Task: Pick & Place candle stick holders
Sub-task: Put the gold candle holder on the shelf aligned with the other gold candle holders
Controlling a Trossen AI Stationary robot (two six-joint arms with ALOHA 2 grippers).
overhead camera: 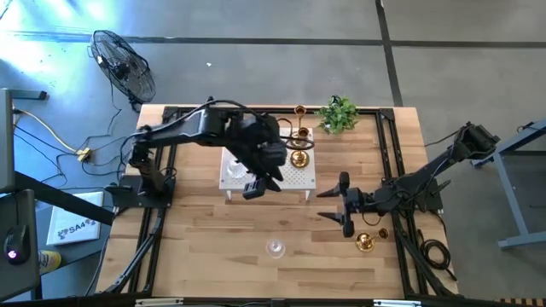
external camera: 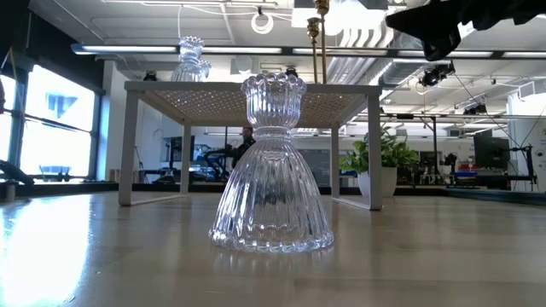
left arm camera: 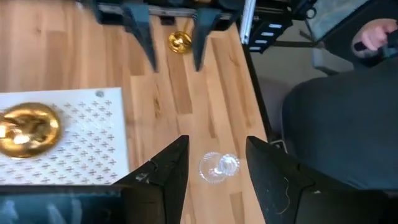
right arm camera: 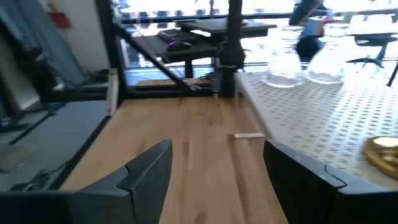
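The left end effector (overhead camera: 253, 188) hangs over the lower edge of the white platform (overhead camera: 235, 175) at the middle of the high view, its fingers parted with nothing between them. The left wrist view looks down past those fingers at a glass holder (left arm camera: 218, 167) standing on the counter (overhead camera: 205, 230), which is the same holder seen low and centre in the high view (overhead camera: 275, 248) and filling the low view (external camera: 271, 165). A gold holder (overhead camera: 299, 157) already sits on the platform, with a taller brass one (overhead camera: 300, 122) behind it near the plant (overhead camera: 339, 113); the low view also shows a second glass holder (external camera: 190, 60) on the platform's upper left. Another gold holder (overhead camera: 365, 242) lies on the counter at lower right, just beside the right end effector (overhead camera: 339, 203), which waits there with its fingers wide and empty.

The step in hand looks like the reach for the glass holder on the counter. To do it well, the left arm should come clear of the platform edge first, then descend straight over the holder with the fingers either side of its narrow waist. The ribbed glass is probably slick and top-light, so close gently at the waist, not the flared skirt, and lift vertically before swinging back toward the platform.
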